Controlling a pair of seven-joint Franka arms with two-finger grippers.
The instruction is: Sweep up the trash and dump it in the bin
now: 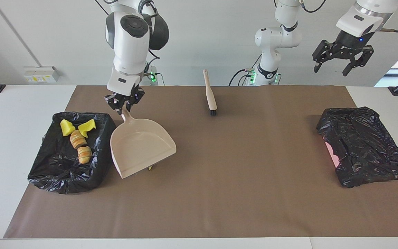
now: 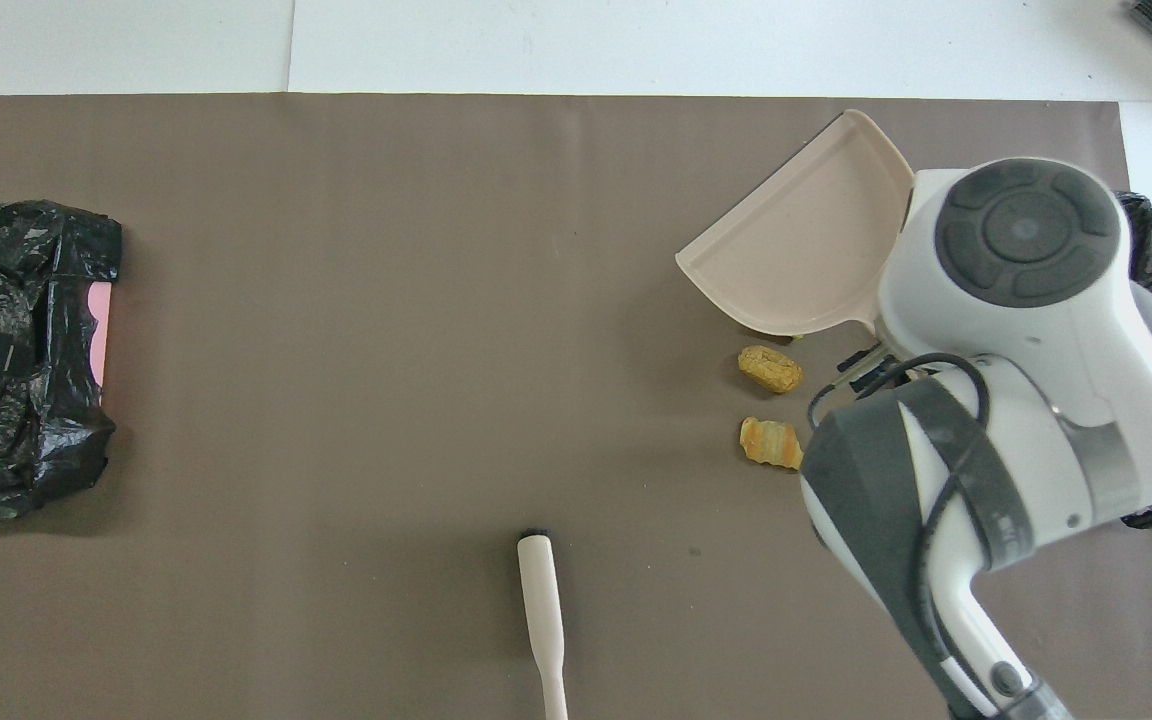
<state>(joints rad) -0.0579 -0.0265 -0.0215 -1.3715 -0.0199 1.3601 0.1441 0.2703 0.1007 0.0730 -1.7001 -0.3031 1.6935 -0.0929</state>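
Observation:
My right gripper (image 1: 124,108) is shut on the handle of a beige dustpan (image 1: 140,147), which hangs empty above the mat beside the bin (image 1: 47,173). The bin is lined with a black bag and holds several pieces of trash: two yellow wedges (image 1: 67,127) and two golden-brown pastry lumps (image 1: 77,138). In the overhead view two golden-brown lumps (image 2: 770,368) lie loose on the mat by the dustpan (image 2: 806,260). A third loose yellow piece is almost hidden under the pan. A beige brush (image 1: 210,93) lies on the mat near the robots. My left gripper (image 1: 330,71) waits open, high up at its end of the table.
A second black-bagged container (image 1: 363,145) with a pink patch showing stands at the left arm's end of the brown mat (image 1: 240,173). The brush handle (image 2: 541,620) points toward the robots. The right arm's bulk hides much of the bin from overhead.

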